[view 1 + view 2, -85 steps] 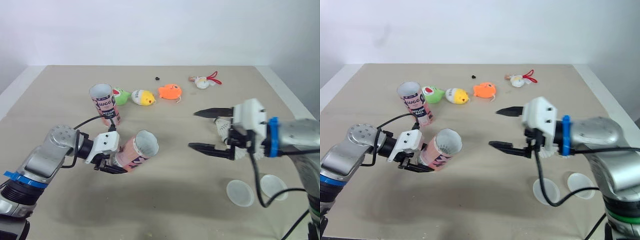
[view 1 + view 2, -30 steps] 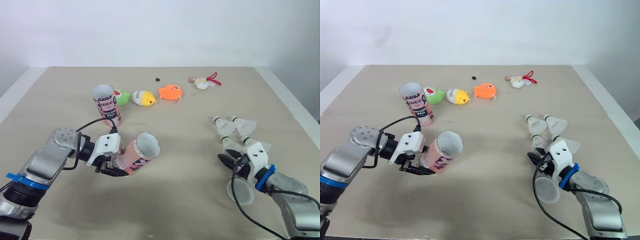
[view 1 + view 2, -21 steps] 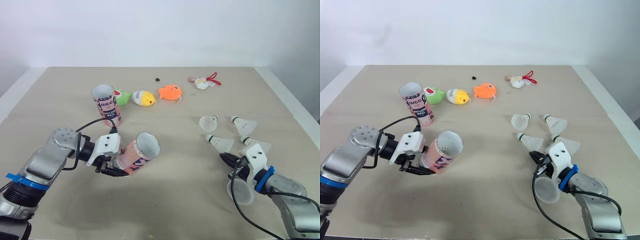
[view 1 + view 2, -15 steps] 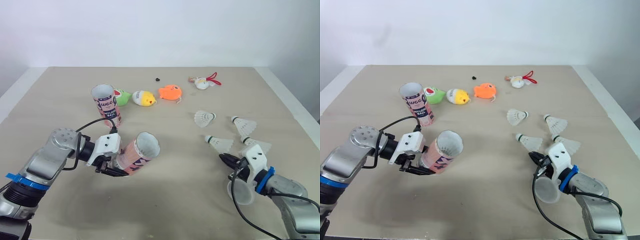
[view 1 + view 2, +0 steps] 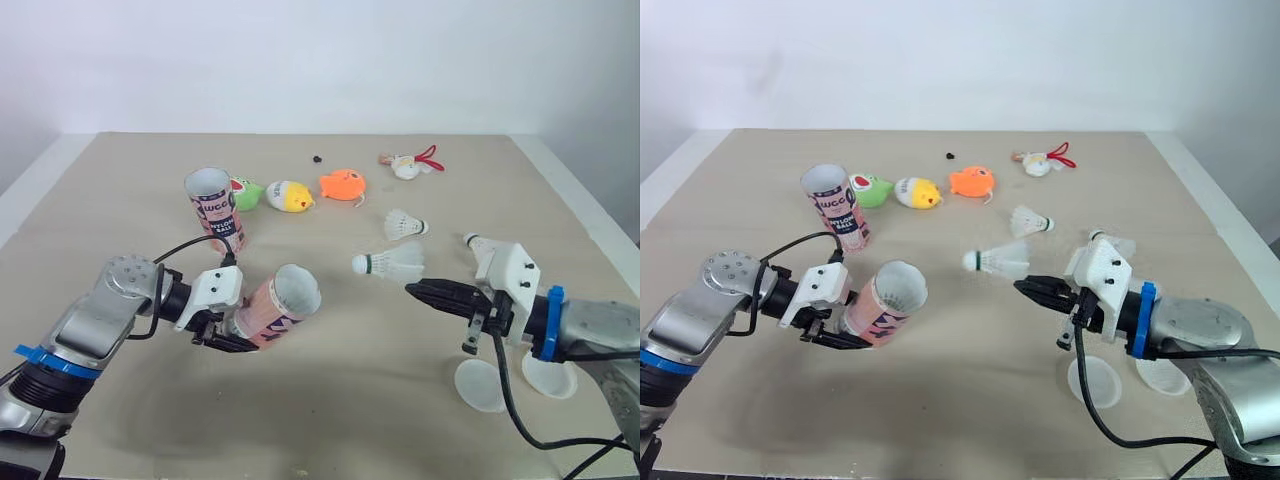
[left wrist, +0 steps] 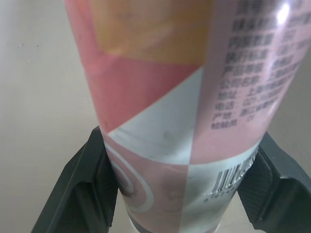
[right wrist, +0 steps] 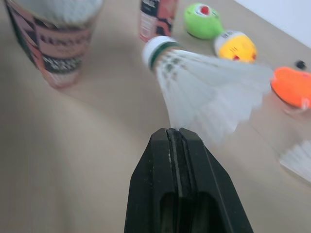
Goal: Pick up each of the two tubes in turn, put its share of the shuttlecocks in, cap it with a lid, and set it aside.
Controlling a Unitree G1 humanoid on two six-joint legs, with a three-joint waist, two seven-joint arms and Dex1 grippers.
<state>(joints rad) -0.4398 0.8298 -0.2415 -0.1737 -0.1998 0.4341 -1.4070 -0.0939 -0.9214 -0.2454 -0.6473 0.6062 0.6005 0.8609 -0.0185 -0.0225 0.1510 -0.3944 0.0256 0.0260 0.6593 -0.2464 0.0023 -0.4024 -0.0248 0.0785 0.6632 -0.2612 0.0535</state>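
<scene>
My left jaws clamp the tilted pink tube (image 5: pixel 275 307), lower left. My right jaws, centre right, pinch a shuttlecock (image 5: pixel 390 264) by its skirt.

- Tube (image 6: pixel 184 97): mouth cut off at the top edge and base at the bottom edge, left wrist view.
- Shuttlecock (image 7: pixel 204 92): skirt blurred, lower rim behind the 2 fingers (image 7: pixel 155 184).
- 1 black speck (image 5: pixel 317 158), upper centre of table (image 5: pixel 120 180): too small to identify.
</scene>
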